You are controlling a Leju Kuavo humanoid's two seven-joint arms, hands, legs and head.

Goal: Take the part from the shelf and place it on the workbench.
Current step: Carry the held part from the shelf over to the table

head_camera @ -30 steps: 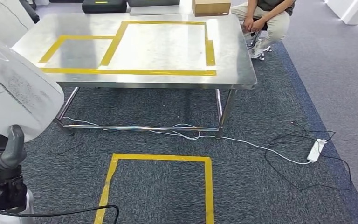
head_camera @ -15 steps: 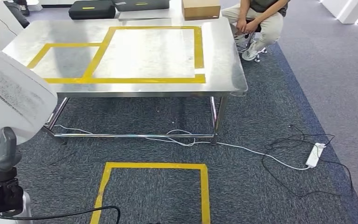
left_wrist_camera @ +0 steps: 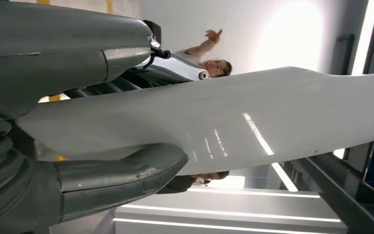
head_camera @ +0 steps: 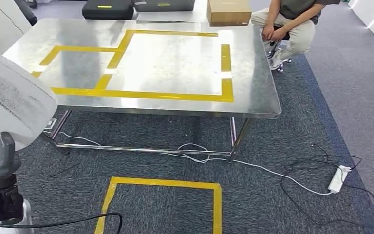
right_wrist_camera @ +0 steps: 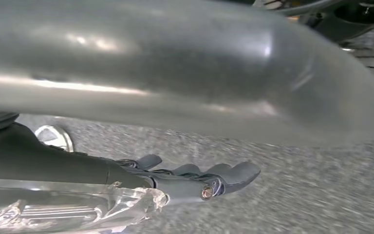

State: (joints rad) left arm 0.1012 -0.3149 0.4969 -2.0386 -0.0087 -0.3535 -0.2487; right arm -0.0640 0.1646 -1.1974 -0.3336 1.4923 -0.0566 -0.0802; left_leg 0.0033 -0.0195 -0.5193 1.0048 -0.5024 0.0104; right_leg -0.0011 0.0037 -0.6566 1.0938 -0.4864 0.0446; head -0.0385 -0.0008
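Steel desk (head_camera: 253,83) with yellow tape stood ahead, across grey carpet.
My left hand (left_wrist_camera: 92,180) clamped the white part (head_camera: 14,105) at lower left; I couldn't tell my right hand's (right_wrist_camera: 195,178) state. Floor cables (head_camera: 292,175) might trip me, jolting it loose.

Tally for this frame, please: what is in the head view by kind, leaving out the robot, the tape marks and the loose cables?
Workbench: 1
White part: 1
Cardboard box: 1
Black cases: 2
Power strip: 1
Seated person: 1
Total: 7
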